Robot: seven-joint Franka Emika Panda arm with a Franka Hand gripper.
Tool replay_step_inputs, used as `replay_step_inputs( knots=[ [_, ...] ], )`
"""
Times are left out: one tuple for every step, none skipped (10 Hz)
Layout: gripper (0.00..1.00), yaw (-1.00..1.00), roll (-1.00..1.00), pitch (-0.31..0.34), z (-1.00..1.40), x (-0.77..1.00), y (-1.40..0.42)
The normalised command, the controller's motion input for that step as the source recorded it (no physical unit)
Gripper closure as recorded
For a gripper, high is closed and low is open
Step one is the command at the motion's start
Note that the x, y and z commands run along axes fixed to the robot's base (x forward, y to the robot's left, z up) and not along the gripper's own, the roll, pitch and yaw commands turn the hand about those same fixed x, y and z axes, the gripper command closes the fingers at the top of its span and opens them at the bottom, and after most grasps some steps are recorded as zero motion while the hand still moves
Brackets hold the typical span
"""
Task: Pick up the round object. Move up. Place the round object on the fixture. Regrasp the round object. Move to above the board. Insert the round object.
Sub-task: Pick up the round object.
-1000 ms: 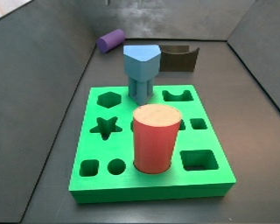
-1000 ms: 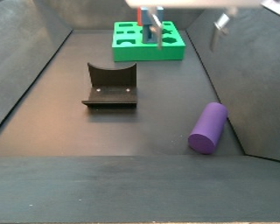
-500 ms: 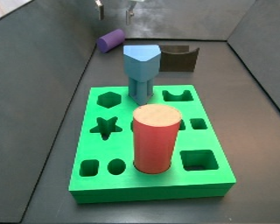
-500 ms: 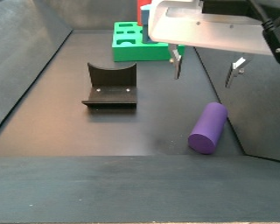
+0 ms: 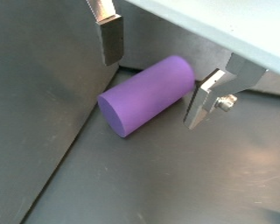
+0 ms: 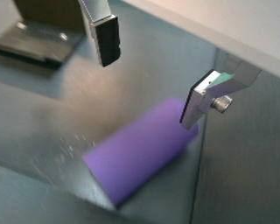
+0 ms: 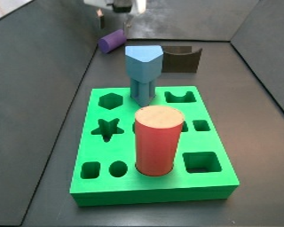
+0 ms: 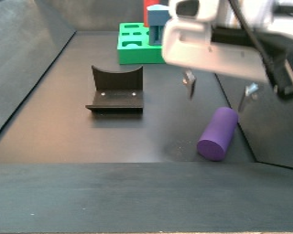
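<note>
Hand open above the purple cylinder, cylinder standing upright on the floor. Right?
Not quite. The purple cylinder lies on its side, as a wrist view and a side view show. The hand is indeed open above it, fingers either side, not touching.

Purple round object (image 5: 146, 94), silver-fingered gripper (image 5: 157, 72)

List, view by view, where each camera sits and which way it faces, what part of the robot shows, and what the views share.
Wrist view: on the arm, looking down at the round object between open gripper fingers.
Wrist view: same, with the fixture beyond.
Side view: beyond the board, facing the far corner; gripper at the upper edge.
Side view: opposite end, facing the board; gripper above the round object.
All share the round object.
</note>
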Motion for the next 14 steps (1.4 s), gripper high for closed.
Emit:
replay_step_inputs(
  knots=[
    [0.0,-0.23,0.03,-0.114,-0.87,-0.14,0.09],
    [0.0,-0.11,0.04,-0.124,-0.97,0.0,0.0],
    [0.0,-0.09,0.04,-0.121,-0.99,0.0,0.0],
    [0.0,-0.08,0.05,-0.107,-1.0,0.0,0.0],
    [0.0,-0.05,0.05,-0.123,-0.87,0.02,0.0],
    [0.0,-0.03,0.0,-0.177,-0.2,-0.11,0.03],
    [0.0,-0.02,0.0,-0.216,-0.12,-0.1,0.01],
    [0.0,0.0,0.0,0.0,0.0,0.0,0.0],
    [1.0,0.0,0.0,0.0,0.0,0.0,0.0],
    [1.0,0.0,0.0,0.0,0.0,0.0,0.0],
    [1.0,0.0,0.0,0.0,0.0,0.0,0.0],
    [1.0,0.0,0.0,0.0,0.0,0.0,0.0],
    [1.0,0.0,0.0,0.0,0.0,0.0,0.0],
    [1.0,0.0,0.0,0.0,0.0,0.0,0.0]
  ],
)
